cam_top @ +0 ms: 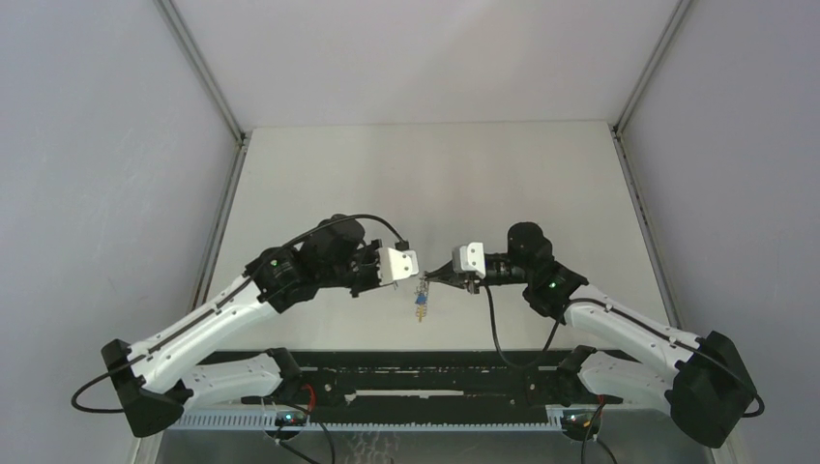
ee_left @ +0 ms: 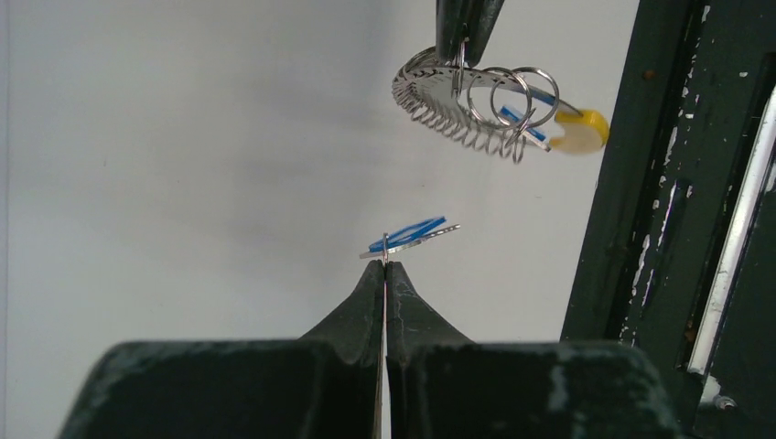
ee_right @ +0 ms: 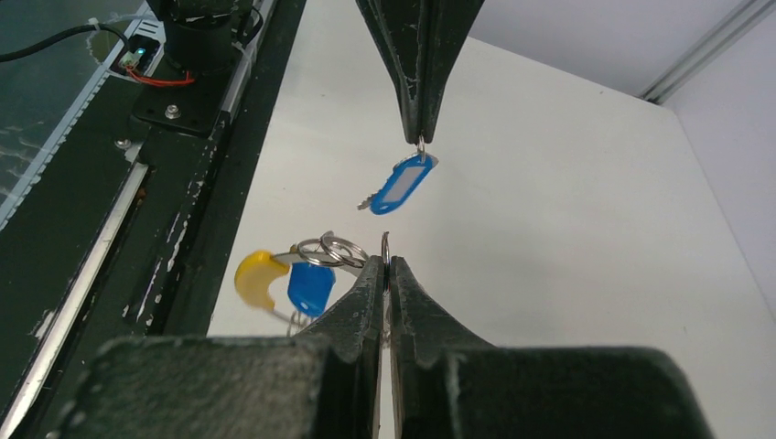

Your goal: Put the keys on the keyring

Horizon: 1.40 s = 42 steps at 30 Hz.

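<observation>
Both grippers meet in mid-air above the table's near middle. My left gripper [cam_top: 416, 274] [ee_left: 385, 263] is shut on the small split ring of one blue key [ee_left: 412, 236] [ee_right: 403, 183], which sticks out flat past its tips. My right gripper [cam_top: 434, 275] [ee_right: 386, 265] is shut on the wire of the keyring [ee_left: 453, 96] [ee_right: 385, 243], a silvery coiled loop with a yellow section [ee_left: 582, 131] [ee_right: 256, 277]. Another blue key [ee_right: 311, 287] [cam_top: 422, 301] and two small rings [ee_right: 335, 249] hang from that keyring. The held key sits a short way from the keyring, not touching it.
The white table [cam_top: 425, 184] stretches back to grey walls on three sides. A black rail with cabling [cam_top: 425, 372] [ee_right: 110, 229] runs along the near edge under the arm bases.
</observation>
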Each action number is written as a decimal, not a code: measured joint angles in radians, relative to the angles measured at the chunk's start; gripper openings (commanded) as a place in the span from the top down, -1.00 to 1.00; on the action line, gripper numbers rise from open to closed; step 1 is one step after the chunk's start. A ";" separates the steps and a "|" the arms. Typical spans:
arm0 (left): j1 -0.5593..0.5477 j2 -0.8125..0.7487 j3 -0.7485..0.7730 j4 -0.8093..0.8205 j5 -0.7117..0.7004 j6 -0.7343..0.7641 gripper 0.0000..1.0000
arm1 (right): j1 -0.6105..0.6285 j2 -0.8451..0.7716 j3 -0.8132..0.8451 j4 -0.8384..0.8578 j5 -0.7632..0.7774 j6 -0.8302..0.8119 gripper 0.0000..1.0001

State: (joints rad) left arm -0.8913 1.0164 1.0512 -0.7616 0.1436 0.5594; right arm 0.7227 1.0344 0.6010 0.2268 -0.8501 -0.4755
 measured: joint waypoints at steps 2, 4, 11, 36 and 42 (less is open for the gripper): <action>-0.002 0.012 0.000 -0.008 -0.001 -0.001 1.00 | -0.001 -0.001 0.000 -0.003 0.006 0.004 1.00; -0.003 0.033 0.001 -0.020 -0.008 -0.009 0.99 | 0.000 -0.008 -0.002 -0.014 0.015 0.012 1.00; -0.004 0.098 0.000 -0.101 -0.038 -0.123 0.99 | 0.000 -0.156 -0.161 0.010 0.122 0.089 1.00; 0.004 0.734 0.146 -0.108 -0.040 -0.312 0.98 | 0.000 -0.476 -0.451 0.286 0.661 0.204 1.00; 0.031 0.797 0.219 -0.079 -0.064 -0.312 0.99 | 0.000 -0.486 -0.452 0.291 0.693 0.206 1.00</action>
State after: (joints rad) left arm -0.8604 1.8133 1.2705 -0.8410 0.0799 0.2470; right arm 0.7223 0.5488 0.1493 0.5182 -0.1570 -0.2691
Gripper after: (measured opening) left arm 0.011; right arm 0.006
